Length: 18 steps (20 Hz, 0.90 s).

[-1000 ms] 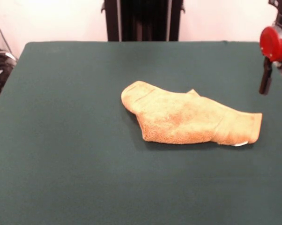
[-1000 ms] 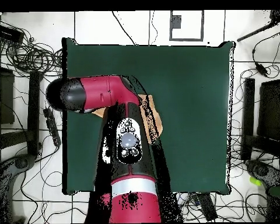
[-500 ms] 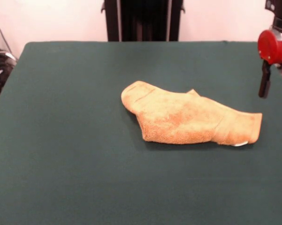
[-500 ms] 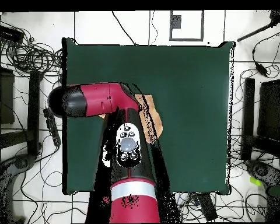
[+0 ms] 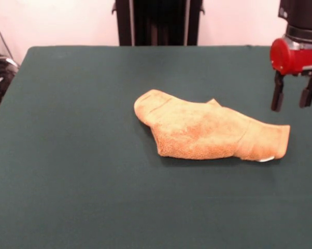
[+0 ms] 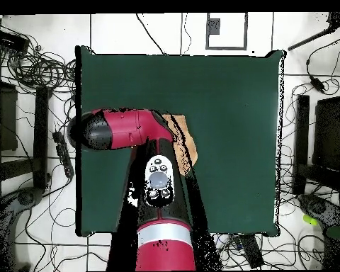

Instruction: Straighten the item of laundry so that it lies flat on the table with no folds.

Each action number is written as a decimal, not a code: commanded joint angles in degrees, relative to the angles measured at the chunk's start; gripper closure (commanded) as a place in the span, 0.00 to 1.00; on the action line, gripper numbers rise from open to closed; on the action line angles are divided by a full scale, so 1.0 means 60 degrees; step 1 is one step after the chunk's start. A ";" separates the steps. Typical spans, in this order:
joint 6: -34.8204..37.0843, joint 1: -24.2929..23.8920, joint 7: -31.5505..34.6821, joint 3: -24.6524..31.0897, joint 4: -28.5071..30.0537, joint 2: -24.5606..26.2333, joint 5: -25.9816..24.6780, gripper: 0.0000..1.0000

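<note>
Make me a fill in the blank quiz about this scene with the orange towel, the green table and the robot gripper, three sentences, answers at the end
The towel lies on the ______ table.
In the front view, the gripper hangs above the towel's ______ end.
The gripper's fingers are ______, holding nothing.

Answers: green; right; open

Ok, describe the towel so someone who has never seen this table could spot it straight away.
On the dark green table, look just right of the middle in the front view. The golden-orange terry towel lies crumpled there, folded over itself, a small white tag at its right end. It is the only cloth on the table; the open gripper hangs above its right end.
</note>
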 commanded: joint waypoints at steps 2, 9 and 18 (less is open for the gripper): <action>-0.0894 0.0358 0.2102 0.0101 0.1820 0.0367 -0.0077 0.00; -0.1197 0.0370 0.1930 0.0135 0.2000 0.0418 0.0008 0.00; -0.1539 0.0573 0.2214 -0.0009 0.2076 0.0637 0.0172 0.00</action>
